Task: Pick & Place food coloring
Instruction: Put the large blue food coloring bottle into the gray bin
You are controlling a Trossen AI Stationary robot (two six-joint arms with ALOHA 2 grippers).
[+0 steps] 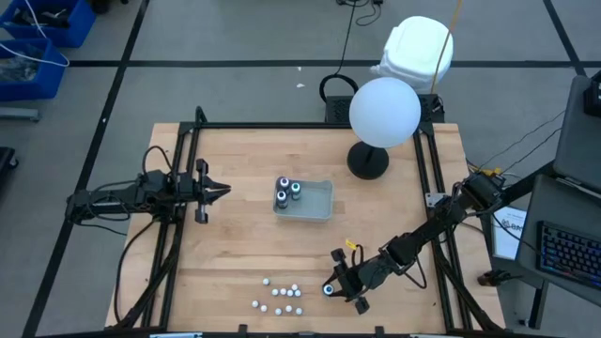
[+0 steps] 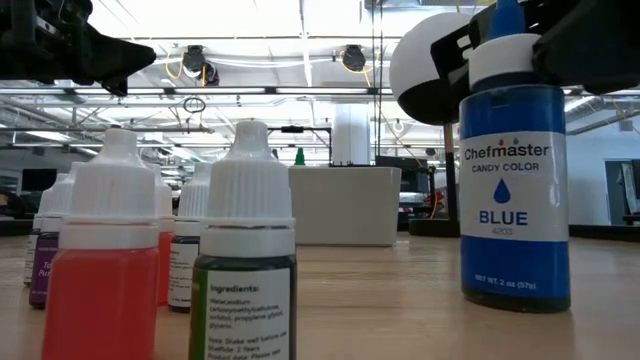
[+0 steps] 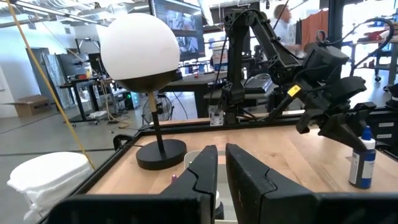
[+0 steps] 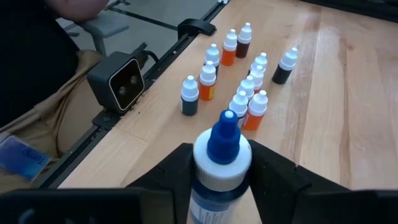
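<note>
My right gripper (image 1: pixel 331 288) is near the table's near edge, shut on a tall blue food coloring bottle (image 2: pixel 515 200) with a white cap and blue tip. Several small white-capped bottles (image 4: pixel 242 81), some orange or red, stand in a cluster (image 1: pixel 282 296) on the wood just left of it. Three dark bottles stand in the grey tray (image 1: pixel 319 202) at the table's middle. My left gripper (image 1: pixel 223 192) hovers left of the tray, pointing at it, with its fingers (image 3: pixel 205 171) shut on nothing. My right gripper pinches the blue bottle by its white cap (image 4: pixel 222 163), just under the blue tip, one finger (image 4: pixel 177 171) on each side. The fingers slant down from the table's right. The bottle stands upright, and its base (image 2: pixel 515 300) seems to rest on the tabletop.
A lamp with a white globe and a black round base (image 1: pixel 368 161) stands at the table's far right, behind the tray. Black rails (image 1: pixel 188 160) run along the table's left and right sides. Bare wood lies between the tray and the small bottles.
</note>
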